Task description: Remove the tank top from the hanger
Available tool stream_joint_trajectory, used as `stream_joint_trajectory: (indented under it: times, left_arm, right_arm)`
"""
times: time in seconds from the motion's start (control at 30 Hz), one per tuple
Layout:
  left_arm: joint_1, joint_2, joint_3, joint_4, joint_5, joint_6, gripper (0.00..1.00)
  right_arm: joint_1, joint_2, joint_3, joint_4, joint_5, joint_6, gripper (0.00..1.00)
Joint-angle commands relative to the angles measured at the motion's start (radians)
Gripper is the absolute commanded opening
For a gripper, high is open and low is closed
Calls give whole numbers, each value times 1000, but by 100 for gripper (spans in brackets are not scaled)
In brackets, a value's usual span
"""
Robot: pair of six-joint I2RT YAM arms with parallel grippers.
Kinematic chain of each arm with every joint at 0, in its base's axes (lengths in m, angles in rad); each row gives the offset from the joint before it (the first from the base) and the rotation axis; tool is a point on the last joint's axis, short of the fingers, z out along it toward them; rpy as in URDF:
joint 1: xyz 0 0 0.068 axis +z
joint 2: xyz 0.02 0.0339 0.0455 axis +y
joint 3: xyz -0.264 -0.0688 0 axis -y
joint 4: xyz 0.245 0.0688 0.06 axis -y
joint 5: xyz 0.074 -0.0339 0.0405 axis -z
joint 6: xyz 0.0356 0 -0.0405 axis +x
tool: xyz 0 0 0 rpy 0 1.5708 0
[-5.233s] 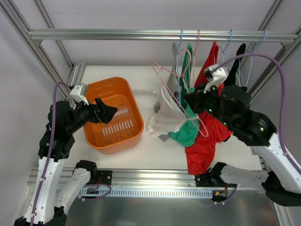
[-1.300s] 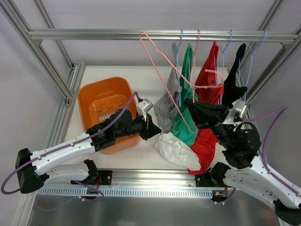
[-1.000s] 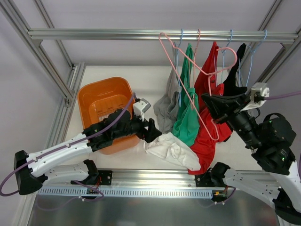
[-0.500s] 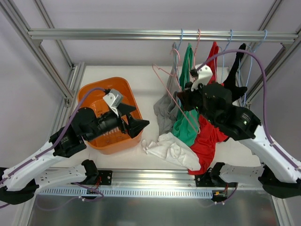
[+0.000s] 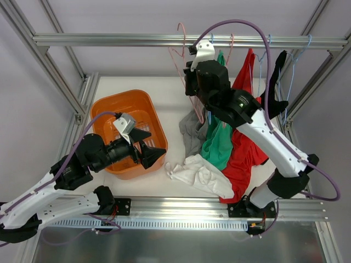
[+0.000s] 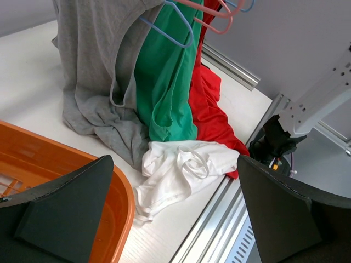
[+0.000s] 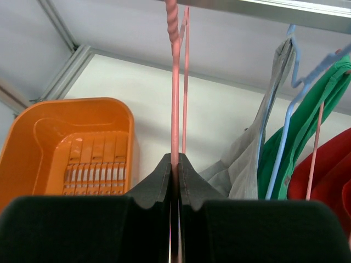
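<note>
The white tank top (image 5: pixel 200 175) lies crumpled on the table, off the hanger, below the hanging clothes; it also shows in the left wrist view (image 6: pixel 181 171). The bare pink wire hanger (image 5: pixel 176 52) is held up near the rail, its hook close to the bar. My right gripper (image 5: pixel 189 87) is shut on the hanger; the right wrist view shows the jaws (image 7: pixel 175 164) pinching the pink wire (image 7: pixel 175 82). My left gripper (image 5: pixel 155 145) is open and empty over the orange basket's right edge, left of the tank top (image 6: pixel 175 161).
An orange basket (image 5: pixel 104 109) stands at the left (image 6: pixel 118 186). Grey (image 5: pixel 192 129), green (image 5: pixel 219 145), red (image 5: pixel 241 156) and black (image 5: pixel 277 82) tops hang on hangers from the rail (image 5: pixel 109 39). The table's front rail runs just beyond the tank top.
My right arm has raised the bare pink hanger up and left to the rail. My left gripper let go of the white tank top earlier and has drawn back by the basket.
</note>
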Motion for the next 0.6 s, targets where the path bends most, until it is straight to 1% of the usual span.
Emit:
stream_joint_trajectory:
  times: [0.0,0.1,0.37,0.4,0.57]
  left_arm:
    - [-10,-15,-4,-4,6,-12,99]
    - [-10,-12,-2,-13,4,-16,99]
    - [-8,-12,-10,-26,-5,-15,99]
    - [-10,-10,-10,-26,-5,-15,99]
    - [-10,7,-5,-29,0,-12,99]
  right_arm:
    - [-37,45,87,45,35,1,0]
    - [-46,63,80,42,29,30,0]
    - [-47,71,-31,92,41,91,0]
    - [-47,65,-46,95,36,119,0]
    - [-46,56,-57,105,32,136,0]
